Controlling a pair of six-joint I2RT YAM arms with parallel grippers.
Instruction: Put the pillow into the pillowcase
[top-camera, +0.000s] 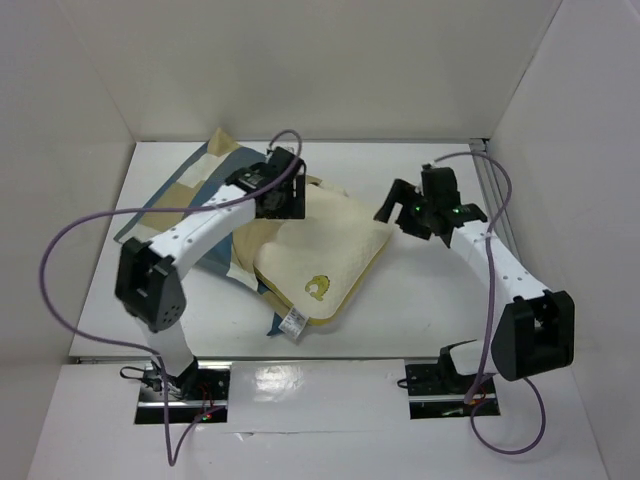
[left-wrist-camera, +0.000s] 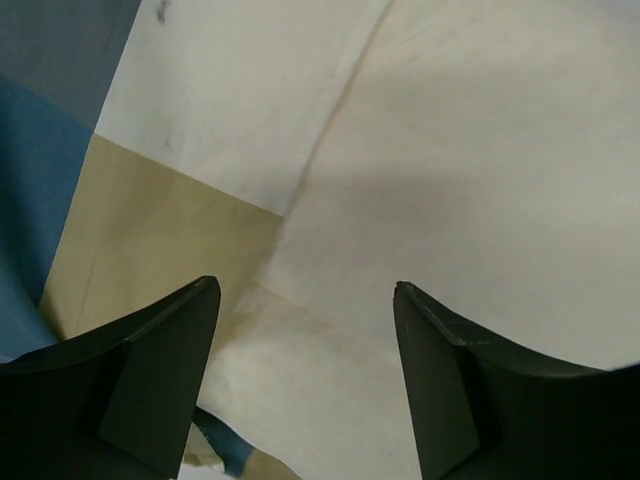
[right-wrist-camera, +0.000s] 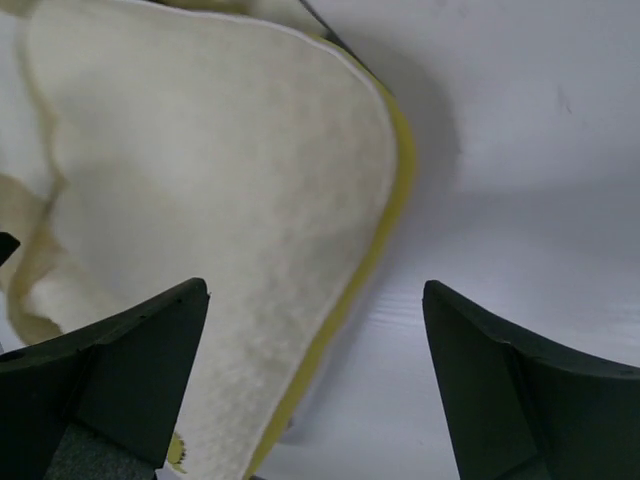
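Evidently insertion is barely begun: the pillow (top-camera: 325, 255) is laid centrally, overlapping the pillowcase (top-camera: 185, 190) (leftward). Left gripper (left-wrist-camera: 305, 290) and right gripper (right-wrist-camera: 315, 290) are spread, empty; the case's mouth must be gripped next.

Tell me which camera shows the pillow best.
The top view: the pillow shows nearly whole, emblem included. The right wrist view catches only one yellow-edged side; the left wrist view only unclear close-up cloth.

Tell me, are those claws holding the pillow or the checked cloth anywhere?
Nothing is held. The left gripper and right gripper are both open and empty; the pillow and pillowcase lie free.
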